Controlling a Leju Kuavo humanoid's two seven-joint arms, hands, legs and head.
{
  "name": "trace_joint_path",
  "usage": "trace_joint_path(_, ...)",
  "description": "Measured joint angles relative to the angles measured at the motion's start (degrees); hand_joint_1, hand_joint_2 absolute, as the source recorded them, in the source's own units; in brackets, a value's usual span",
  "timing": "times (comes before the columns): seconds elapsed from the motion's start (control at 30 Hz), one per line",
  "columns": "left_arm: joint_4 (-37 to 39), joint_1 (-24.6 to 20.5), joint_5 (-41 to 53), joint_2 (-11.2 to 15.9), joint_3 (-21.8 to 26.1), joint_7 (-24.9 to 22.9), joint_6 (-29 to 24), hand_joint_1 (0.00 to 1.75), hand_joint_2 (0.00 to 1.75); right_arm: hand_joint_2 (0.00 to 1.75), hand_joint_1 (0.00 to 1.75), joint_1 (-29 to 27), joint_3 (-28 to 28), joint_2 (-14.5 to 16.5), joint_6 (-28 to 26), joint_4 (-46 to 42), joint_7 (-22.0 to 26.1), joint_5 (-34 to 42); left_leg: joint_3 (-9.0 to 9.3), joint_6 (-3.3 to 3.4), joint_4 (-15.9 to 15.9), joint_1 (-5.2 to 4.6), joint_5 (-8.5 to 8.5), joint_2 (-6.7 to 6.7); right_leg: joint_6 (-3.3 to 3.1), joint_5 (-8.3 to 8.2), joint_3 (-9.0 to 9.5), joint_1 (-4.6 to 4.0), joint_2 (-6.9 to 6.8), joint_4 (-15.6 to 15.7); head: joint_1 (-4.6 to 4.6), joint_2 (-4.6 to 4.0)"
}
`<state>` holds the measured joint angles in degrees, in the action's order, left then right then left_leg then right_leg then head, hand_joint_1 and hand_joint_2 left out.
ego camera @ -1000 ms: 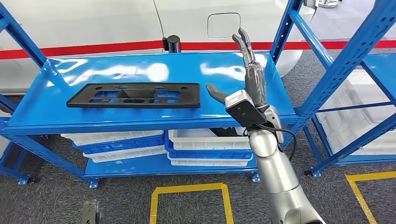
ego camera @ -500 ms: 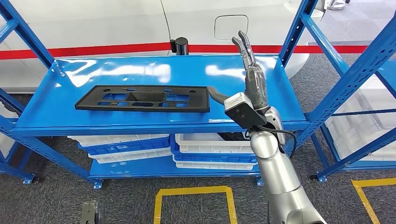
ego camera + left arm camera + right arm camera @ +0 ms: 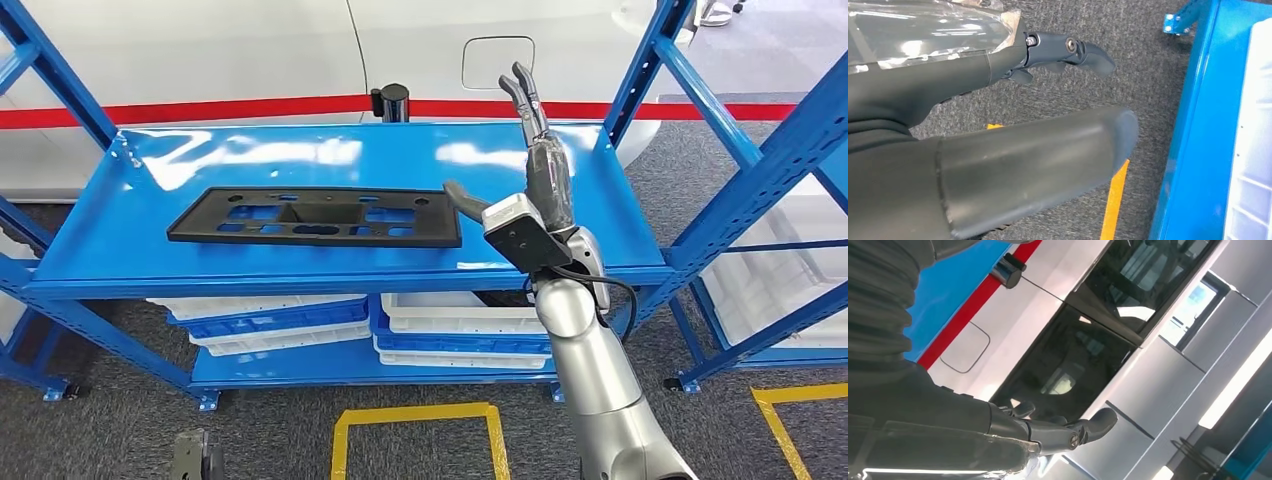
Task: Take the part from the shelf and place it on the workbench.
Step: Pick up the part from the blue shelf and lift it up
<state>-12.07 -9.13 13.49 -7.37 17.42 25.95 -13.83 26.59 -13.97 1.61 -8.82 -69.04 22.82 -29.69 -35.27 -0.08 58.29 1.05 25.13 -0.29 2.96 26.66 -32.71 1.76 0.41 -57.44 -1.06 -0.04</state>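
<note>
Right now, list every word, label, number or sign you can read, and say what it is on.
None can be read. The black part, the blue shelf, the white bins and the white car behind carry no legible writing in these views.

Right hand (image 3: 535,185) raised over the blue shelf (image 3: 560,200), fingers apart, nothing held. Bare shelf surface beneath and ahead of it. Black part (image 3: 315,217) lies flat just to its left. Blue upright (image 3: 640,75) stands to its right.
</note>
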Motion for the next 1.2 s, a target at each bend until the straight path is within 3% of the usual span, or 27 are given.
trace_joint_path(0.07, 0.0, 0.1, -0.2, 0.1, 0.3, 0.1, 0.1, 0.0, 0.0, 1.75, 0.0, 0.2, 0.0, 0.0, 0.0, 0.0, 0.0, 0.0, 0.25, 1.11, -0.3, -0.12, -0.2, -0.03, 0.59, 0.29, -0.25, 0.11, -0.14, -0.3, -0.04, 0.0)
trace_joint_path(0.1, 0.0, 0.1, -0.3, 0.1, 0.5, 0.1, 0.1, 0.0, 0.0, 1.75, 0.0, 0.4, 0.0, -0.1, 0.0, 0.1, 0.0, 0.0, 0.44, 1.7, -0.5, -0.15, -0.27, -0.04, 0.57, 1.0, -1.04, 0.1, -0.21, -1.8, -0.08, 0.0)
trace_joint_path(0.2, 0.0, 0.1, -0.4, 0.1, 0.9, 0.1, 0.7, 0.0, 0.0, 1.75, 0.0, 0.7, 0.0, -0.3, 0.2, 0.4, 0.0, 0.0, 0.7, 2.85, -0.6, -0.54, -0.03, -0.09, -0.42, 4.86, -7.06, -0.2, -0.27, -12.9, -0.18, 0.0)
trace_joint_path(0.23, 0.0, 0.2, -0.4, 0.1, 1.0, 0.1, 0.8, 0.0, 0.0, 1.75, 0.0, 0.7, 0.0, -0.4, 0.2, 0.6, 0.0, 0.0, 0.75, 3.01, -0.6, -0.72, 0.08, -0.16, -0.5, 5.56, -9.01, -0.35, -0.27, -16.0, -0.18, 0.0)
trace_joint_path(0.27, 0.0, 0.2, -0.5, 0.1, 1.1, 0.1, 1.0, 0.0, 0.0, 1.75, 0.0, 0.7, 0.0, -0.5, 0.2, 0.8, 0.1, 0.0, 0.86, 3.14, -0.6, -0.89, 0.19, -0.26, -0.38, 5.4, -10.0, -0.49, -0.27, -17.1, -0.17, 0.0)
trace_joint_path(0.3, 0.0, 0.3, -0.5, 0.1, 1.2, 0.0, 1.2, 0.0, 0.0, 1.75, 0.0, 0.7, 0.0, -0.5, 0.3, 1.0, 0.1, 0.0, 1.07, 3.19, -0.6, -1.04, 0.33, -0.39, -0.13, 4.3, -9.7, -0.62, -0.27, -15.8, -0.16, 0.0)
trace_joint_path(0.37, 0.0, 0.3, -0.5, 0.1, 1.4, -0.2, 1.3, 0.0, 0.0, 1.75, 0.0, 0.8, 0.0, -0.6, 0.3, 1.1, 0.1, 0.0, 1.66, 3.1, -0.6, -1.27, 0.74, -0.59, 0.15, 0.73, -6.26, -0.91, -0.27, -7.8, -0.17, 0.0)
trace_joint_path(0.43, 0.0, 0.2, -0.3, 0.1, 1.5, -0.5, 1.3, 0.0, 0.0, 1.75, 0.0, 1.0, -0.1, -0.5, 0.4, 1.2, 0.2, 0.0, 2.06, 2.73, -0.5, -1.63, 1.3, -0.74, -0.32, -1.55, -3.1, -1.24, -0.22, -1.6, -0.14, 0.0)
trace_joint_path(0.5, 0.0, 0.2, -0.2, 0.1, 1.6, -0.6, 1.3, 0.0, 0.0, 1.75, 0.0, 1.1, -0.1, -0.5, 0.5, 1.3, 0.3, 0.0, 2.22, 2.29, -0.6, -1.77, 1.68, -0.81, -1.07, -1.78, -2.32, -1.54, -0.17, -0.5, -0.09, 0.0)
trace_joint_path(0.6, 0.0, 0.2, 0.0, 0.2, 1.6, -0.8, 1.3, 0.0, 0.0, 1.75, 0.0, 1.3, 0.0, -0.4, 0.5, 1.3, 0.5, 0.0, 1.56, 1.37, 1.1, -1.46, 2.89, -0.69, -2.15, -1.62, -1.5, -0.83, -0.15, 0.0, -0.05, 0.0)
trace_joint_path(0.63, 0.0, 0.2, 0.0, 0.3, 1.6, -0.9, 1.2, 0.0, 0.0, 1.75, 0.0, 1.4, 0.0, -0.3, 0.6, 1.3, 0.5, 0.0, 0.39, 1.0, 3.5, -1.3, 3.99, -0.61, -2.52, -1.48, -1.06, -0.53, -0.16, 0.2, -0.04, 0.0)
trace_joint_path(0.7, 0.0, 0.3, 0.1, 0.3, 1.6, -1.0, 1.2, 0.0, 0.0, 1.75, 0.0, 1.5, 0.0, -0.1, 0.6, 1.5, 0.6, 0.0, -3.78, 0.31, 11.1, -0.87, 6.76, -0.48, -3.08, -0.95, -0.39, -0.52, -0.21, 0.2, -0.01, 0.0)
trace_joint_path(0.77, 0.0, 0.5, 0.2, 0.3, 1.6, -1.1, 1.1, 0.0, 0.0, 1.75, 0.0, 1.5, 0.0, 0.0, 0.8, 1.7, 0.6, 0.0, -7.48, -0.23, 15.9, -0.4, 7.34, -0.31, -3.15, -0.44, 0.13, -0.49, -0.18, 0.2, 0.0, 0.0)
trace_joint_path(0.8, 0.0, 0.5, 0.3, 0.3, 1.6, -1.1, 1.1, 0.0, 0.0, 1.75, 0.0, 1.5, 0.0, 0.0, 0.9, 1.9, 0.6, 0.0, -7.81, -0.42, 15.3, -0.17, 5.95, -0.17, -3.0, -0.15, 0.48, -0.42, -0.14, 0.1, 0.01, 0.0)
trace_joint_path(0.83, 0.0, 0.5, 0.4, 0.4, 1.7, -1.2, 1.0, 0.0, 0.0, 1.75, 0.0, 1.5, 0.0, 0.0, 1.0, 2.0, 0.6, 0.0, -6.89, -0.54, 12.3, 0.04, 3.58, -0.01, -2.8, 0.19, 0.93, -0.3, -0.08, 0.1, 0.0, 0.0)
trace_joint_path(0.87, 0.0, 0.5, 0.5, 0.4, 1.7, -1.2, 0.9, 0.0, 0.0, 1.75, 0.0, 1.5, 0.0, 0.0, 1.0, 2.1, 0.6, 0.0, -5.17, -0.64, 8.0, 0.23, 0.95, 0.15, -2.51, 0.58, 1.42, -0.22, -0.04, 0.1, 0.0, 0.0)
trace_joint_path(0.93, 0.0, 0.5, 0.8, 0.4, 1.7, -1.2, 0.8, 0.0, 0.0, 1.75, 0.0, 1.7, 0.0, 0.1, 1.0, 2.2, 0.7, 0.0, -1.95, -0.57, 1.3, 0.13, -1.77, 0.22, -1.77, 1.29, 2.06, -0.42, 0.02, 0.1, 0.02, 0.0)
trace_joint_path(1.0, 0.0, 0.4, 0.9, 0.4, 1.7, -1.2, 0.8, 0.0, 0.0, 1.75, 0.0, 1.9, -0.1, 0.1, 1.0, 2.2, 0.8, 0.0, -1.02, 0.02, -0.1, -0.33, -1.46, 0.08, -1.07, 1.62, 2.18, -0.62, 0.02, 0.3, 0.05, 0.0)
trace_joint_path(1.1, 0.0, 0.4, 1.0, 0.4, 1.8, -1.2, 0.7, 0.0, 0.0, 1.75, 0.0, 2.0, -0.1, 0.2, 1.0, 2.2, 0.9, 0.0, -0.54, 1.47, -0.6, -0.37, -1.31, 0.0, -0.26, 2.35, 1.9, -0.37, -0.11, -0.3, 0.02, 0.0)
trace_joint_path(1.13, 0.0, 0.4, 1.0, 0.4, 1.9, -1.2, 0.7, 0.0, 0.0, 1.75, 0.0, 2.1, -0.1, 0.2, 1.0, 2.2, 0.9, 0.0, -0.26, 1.92, -0.8, -0.28, -1.25, 0.0, -0.27, 3.21, 0.8, -0.35, -0.15, -2.4, -0.02, 0.0)
trace_joint_path(1.2, 0.0, 0.4, 1.1, 0.5, 1.9, -1.2, 0.7, 0.0, 0.0, 1.75, 0.0, 2.1, -0.1, 0.1, 1.0, 2.3, 0.9, 0.0, 0.13, 2.59, -0.9, -0.36, -0.91, 0.0, -0.64, 5.67, -3.55, -0.4, -0.18, -10.0, -0.08, 0.0)
